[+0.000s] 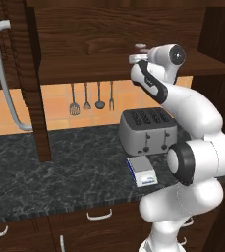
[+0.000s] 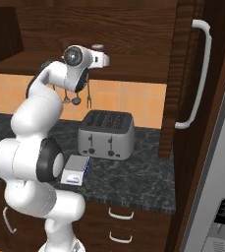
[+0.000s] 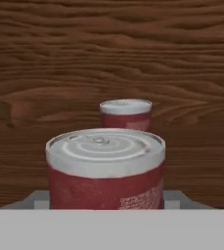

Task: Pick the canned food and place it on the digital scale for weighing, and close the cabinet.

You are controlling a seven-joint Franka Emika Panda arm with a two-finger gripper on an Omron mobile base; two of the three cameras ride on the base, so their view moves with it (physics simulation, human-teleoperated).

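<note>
Orange tiled backsplash (image 1: 60,106), hanging utensils (image 1: 87,98), dark marble counter (image 1: 60,172), silver toaster (image 1: 148,130), low drawers (image 2: 121,224)

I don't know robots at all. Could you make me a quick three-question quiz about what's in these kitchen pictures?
1. True or false: the digital scale lies on the counter in front of the toaster.
2. How many red cans appear in the hand view?
A) one B) two C) three
3. Fill in: the cabinet door with the silver handle stands ____.

Key:
1. True.
2. B: the canned food close up, another red can behind it.
3. Open.
</note>
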